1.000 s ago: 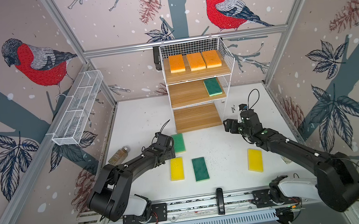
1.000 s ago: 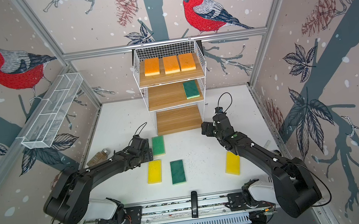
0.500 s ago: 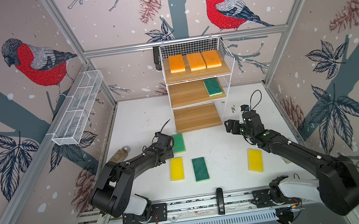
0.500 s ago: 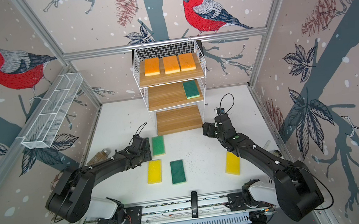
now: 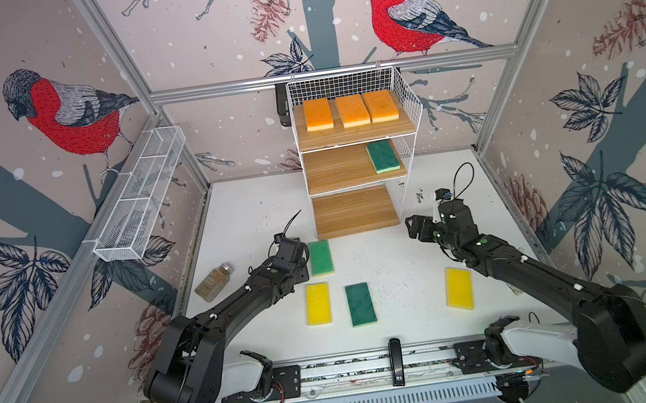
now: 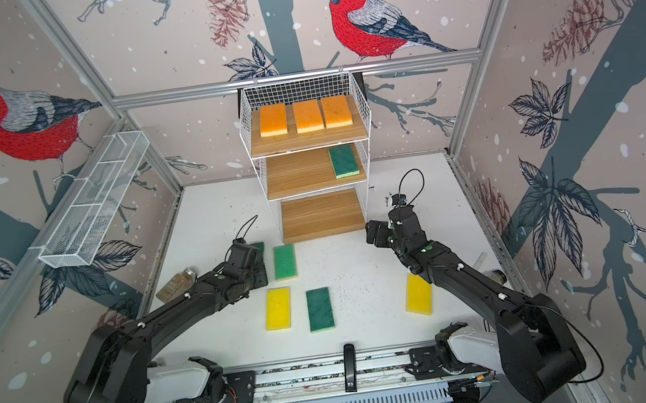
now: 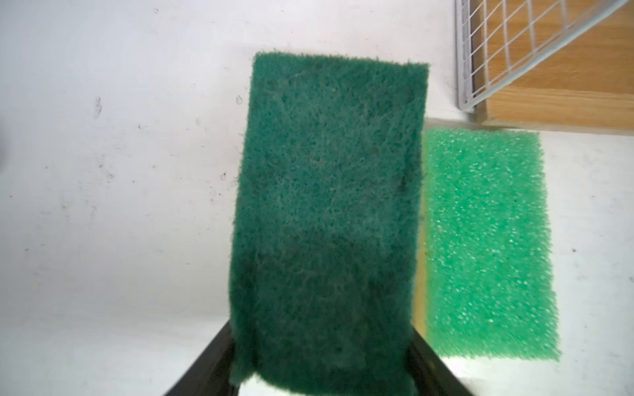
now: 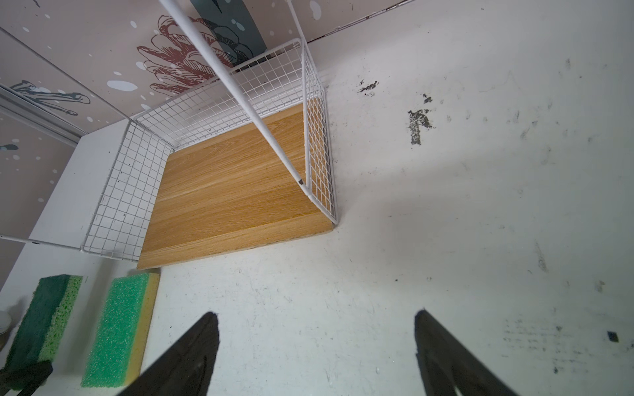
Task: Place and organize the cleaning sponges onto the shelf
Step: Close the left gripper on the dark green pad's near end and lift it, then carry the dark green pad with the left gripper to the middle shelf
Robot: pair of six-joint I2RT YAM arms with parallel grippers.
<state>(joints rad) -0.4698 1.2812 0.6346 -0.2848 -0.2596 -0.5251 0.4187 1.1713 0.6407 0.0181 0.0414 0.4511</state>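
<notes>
Left wrist view gives us what the top views hide: the left gripper is clamped on a held green sponge, scouring face toward the camera, with black fingers against both long edges. Just beside it a light green sponge lies flat on the table, near the front corner of the shelf. In both top views the wrist covers that grip.

Right wrist view shows us the right gripper released, jaws wide over bare tabletop, facing the shelf's lowest board.

From above we find three orange sponges in a row on the top board and a shelved green sponge at the right end of the middle board. Two yellow sponges lie on the table with a loose dark green sponge between them.

We see a white tabletop, scuffed and speckled. A jar lies near the left wall, a mesh tray hangs on that wall, and bullfinch wallpaper covers the enclosure.
</notes>
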